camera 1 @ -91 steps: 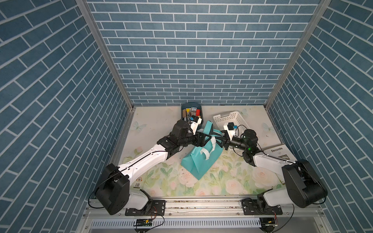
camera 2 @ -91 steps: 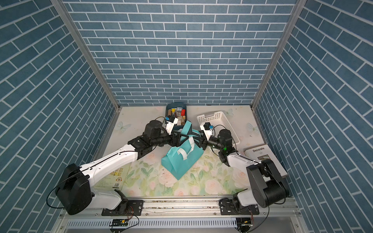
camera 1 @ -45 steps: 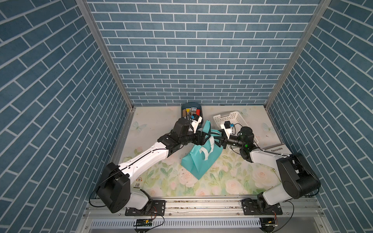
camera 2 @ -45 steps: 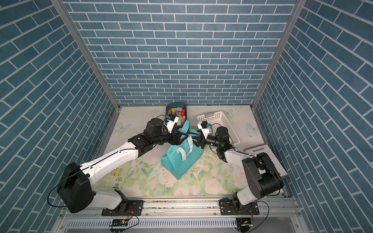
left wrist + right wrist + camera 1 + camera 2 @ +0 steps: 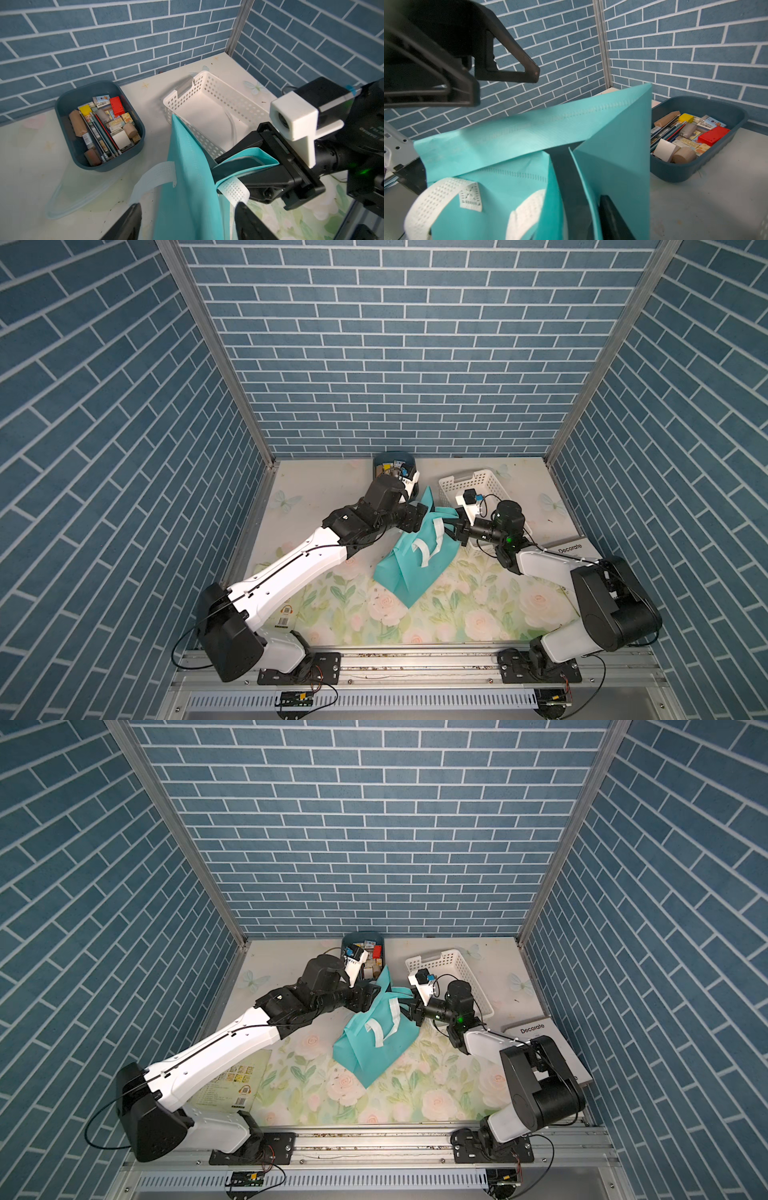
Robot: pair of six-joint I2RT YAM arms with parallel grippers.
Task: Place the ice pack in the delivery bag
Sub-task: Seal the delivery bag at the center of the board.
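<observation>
The teal delivery bag leans mid-table, white strap handles hanging on its side. My left gripper is open at the bag's top left, its fingers wide on either side of a teal wall panel without touching it. My right gripper has its jaws shut on the bag's rim at the top right, and one finger shows behind the teal wall. A flat see-through pouch with a pale blue edge, apparently the ice pack, lies on the table beside the bag.
A dark blue bin of small items stands against the back wall. A white perforated basket sits behind the right wrist. A booklet lies under the left arm, and a "Decorate" book lies at the right edge.
My right gripper stayed at the bag's rim and its jaws narrowed onto it. The left gripper rose a little at the bag's top, and the bag barely shifted.
</observation>
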